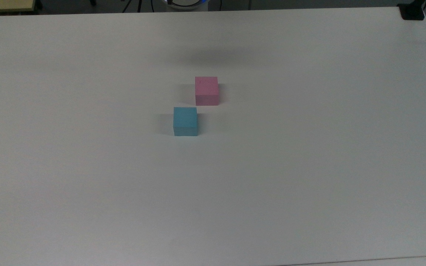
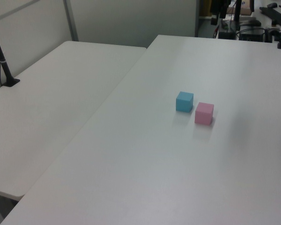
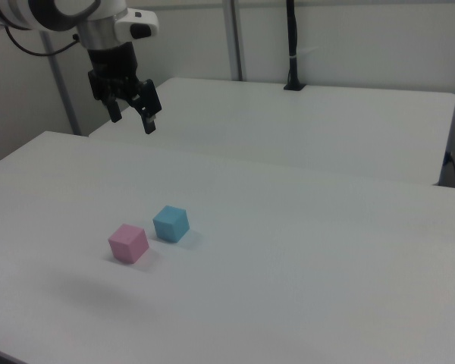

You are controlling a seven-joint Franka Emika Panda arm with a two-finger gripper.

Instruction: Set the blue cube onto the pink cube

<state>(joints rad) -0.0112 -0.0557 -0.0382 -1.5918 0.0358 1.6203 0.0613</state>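
So, gripper [image 3: 132, 117] hangs high over the white table [image 3: 303, 250], fingers spread apart, nothing between them. In the right view it sits above and behind the cubes, well clear of both. Blue cube [image 3: 171, 223] rests flat on the table, just beside the pink cube [image 3: 128, 243], corners close but a small gap between them. In the top view the blue cube [image 1: 185, 121] is lower and to the top view's left of the pink cube [image 1: 206, 91]; in the left view the blue cube [image 2: 184, 101] is up-left of the pink cube [image 2: 204, 113]. Soft shadow on the table past the pink cube in the top view. Second white table [image 3: 318, 125] alongside, black post [image 3: 292, 45] standing at its far edge.
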